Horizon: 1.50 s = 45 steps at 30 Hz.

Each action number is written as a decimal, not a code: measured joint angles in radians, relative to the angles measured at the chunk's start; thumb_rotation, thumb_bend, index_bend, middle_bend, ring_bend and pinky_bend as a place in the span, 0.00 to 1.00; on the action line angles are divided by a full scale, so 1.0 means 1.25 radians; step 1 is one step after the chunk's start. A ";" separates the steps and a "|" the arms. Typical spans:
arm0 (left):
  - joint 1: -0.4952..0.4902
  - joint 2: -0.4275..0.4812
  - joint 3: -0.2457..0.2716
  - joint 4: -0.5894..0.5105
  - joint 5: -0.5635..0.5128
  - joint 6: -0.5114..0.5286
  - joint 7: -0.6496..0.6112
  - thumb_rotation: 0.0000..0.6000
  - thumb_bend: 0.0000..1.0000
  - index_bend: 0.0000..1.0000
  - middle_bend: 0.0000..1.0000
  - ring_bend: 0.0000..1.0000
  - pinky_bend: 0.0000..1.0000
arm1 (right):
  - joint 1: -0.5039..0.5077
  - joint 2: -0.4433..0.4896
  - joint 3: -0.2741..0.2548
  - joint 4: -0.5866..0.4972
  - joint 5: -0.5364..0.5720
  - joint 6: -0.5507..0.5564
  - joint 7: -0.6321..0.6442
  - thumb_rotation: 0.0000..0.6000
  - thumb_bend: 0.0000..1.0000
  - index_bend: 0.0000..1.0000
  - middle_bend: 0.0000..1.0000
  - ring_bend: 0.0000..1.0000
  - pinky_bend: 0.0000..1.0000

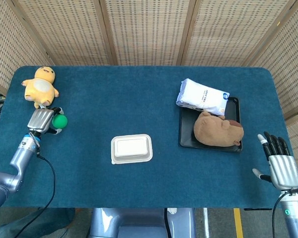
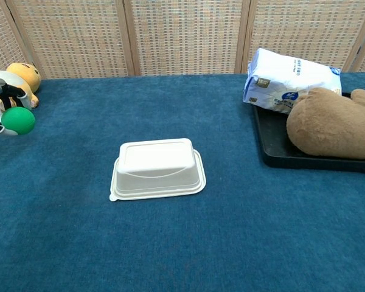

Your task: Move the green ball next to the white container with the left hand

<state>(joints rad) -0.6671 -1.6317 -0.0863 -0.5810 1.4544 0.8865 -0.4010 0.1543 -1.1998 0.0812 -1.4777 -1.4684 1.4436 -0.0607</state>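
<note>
At the far left of the blue worktop, the left robot hand had its fingers curled around the green ball, gripping it just at 5 o'clock of the yellow plush duck. The ball was round, so it showed no long axis and no facing. The white container lay at about 4 o'clock from the ball, well apart from it, closed, with its long side running left to right; bare cloth lay between the two. Further right, a black tray carried a brown plush animal, and a white bag rested at its 12 o'clock, partly over the tray's rim. At the far right edge, the right robot hand was held open with fingers apart, holding nothing, at 4 o'clock of the tray. The head view showed both robot hands; the chest view showed only the left one's fingers wrapped over the ball at the frame's left edge, and cut off the right robot hand altogether.
</note>
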 measured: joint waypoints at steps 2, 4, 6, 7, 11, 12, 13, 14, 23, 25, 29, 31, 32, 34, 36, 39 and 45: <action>0.004 0.018 0.005 -0.037 0.011 0.026 -0.004 1.00 0.30 0.50 0.41 0.40 0.41 | 0.000 0.001 -0.001 -0.002 -0.003 -0.001 0.000 1.00 0.00 0.00 0.00 0.00 0.00; 0.009 0.042 0.011 -0.091 0.028 0.060 -0.005 1.00 0.30 0.50 0.41 0.40 0.41 | 0.000 0.001 -0.002 -0.004 -0.005 -0.002 -0.001 1.00 0.00 0.00 0.00 0.00 0.00; 0.013 0.066 0.018 -0.153 0.043 0.087 -0.002 1.00 0.30 0.50 0.41 0.40 0.41 | 0.000 0.001 -0.002 -0.005 -0.006 -0.001 -0.001 1.00 0.00 0.00 0.00 0.00 0.00; 0.014 0.077 0.020 -0.181 0.049 0.097 0.000 1.00 0.30 0.50 0.41 0.40 0.41 | 0.000 0.001 -0.002 -0.006 -0.007 -0.001 -0.001 1.00 0.00 0.00 0.00 0.00 0.00; 0.016 0.116 0.032 -0.303 0.072 0.124 0.032 1.00 0.30 0.50 0.41 0.40 0.41 | 0.000 0.002 -0.004 -0.007 -0.013 -0.001 0.002 1.00 0.00 0.01 0.00 0.00 0.00; 0.014 0.125 0.037 -0.341 0.077 0.124 0.051 1.00 0.30 0.50 0.41 0.40 0.41 | 0.000 0.003 -0.004 -0.007 -0.014 -0.001 0.004 1.00 0.00 0.01 0.00 0.00 0.00; 0.012 0.130 0.040 -0.368 0.081 0.122 0.069 1.00 0.30 0.50 0.41 0.40 0.41 | 0.000 0.004 -0.004 -0.007 -0.015 -0.001 0.008 1.00 0.00 0.01 0.00 0.00 0.00; 0.009 0.136 0.042 -0.400 0.084 0.118 0.098 1.00 0.30 0.50 0.41 0.40 0.41 | 0.000 0.005 -0.004 -0.006 -0.016 -0.001 0.010 1.00 0.00 0.01 0.00 0.00 0.00; -0.014 0.131 0.036 -0.531 0.045 0.062 0.341 1.00 0.30 0.50 0.41 0.40 0.40 | -0.002 0.012 -0.004 0.000 -0.020 0.002 0.034 1.00 0.00 0.02 0.00 0.00 0.00; -0.019 0.122 0.032 -0.545 0.028 0.048 0.375 1.00 0.30 0.50 0.41 0.40 0.40 | -0.003 0.013 -0.004 0.000 -0.021 0.002 0.038 1.00 0.00 0.02 0.00 0.00 0.00; -0.025 0.107 0.028 -0.561 0.007 0.033 0.407 1.00 0.30 0.50 0.40 0.40 0.39 | -0.004 0.016 -0.004 -0.001 -0.022 0.003 0.043 1.00 0.00 0.02 0.00 0.00 0.00; -0.026 0.101 0.029 -0.563 0.003 0.030 0.419 1.00 0.30 0.49 0.40 0.40 0.39 | -0.005 0.017 -0.004 -0.002 -0.023 0.003 0.043 1.00 0.00 0.03 0.00 0.00 0.00; -0.026 0.098 0.028 -0.564 0.000 0.030 0.424 1.00 0.30 0.48 0.40 0.39 0.38 | -0.005 0.017 -0.004 -0.002 -0.023 0.003 0.043 1.00 0.00 0.03 0.00 0.00 0.00; -0.024 0.090 0.026 -0.564 -0.012 0.030 0.431 1.00 0.30 0.47 0.39 0.38 0.37 | -0.004 0.017 -0.004 -0.002 -0.023 0.002 0.041 1.00 0.00 0.04 0.00 0.00 0.00; -0.022 0.079 0.023 -0.562 -0.022 0.032 0.436 1.00 0.30 0.46 0.38 0.38 0.36 | -0.004 0.016 -0.004 -0.003 -0.024 0.002 0.039 1.00 0.00 0.04 0.00 0.00 0.00; -0.021 0.072 0.023 -0.557 -0.027 0.030 0.434 1.00 0.30 0.45 0.37 0.37 0.36 | -0.004 0.015 -0.005 -0.003 -0.025 0.000 0.038 1.00 0.00 0.04 0.00 0.00 0.00; -0.025 0.068 0.028 -0.548 -0.028 0.016 0.427 1.00 0.27 0.37 0.31 0.28 0.33 | -0.002 0.015 -0.006 -0.003 -0.025 -0.005 0.037 1.00 0.00 0.04 0.00 0.00 0.00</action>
<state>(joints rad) -0.6988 -1.5465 -0.0515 -1.2659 1.4189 0.9065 0.1326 0.1515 -1.1816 0.0734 -1.4819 -1.4998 1.4376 -0.0147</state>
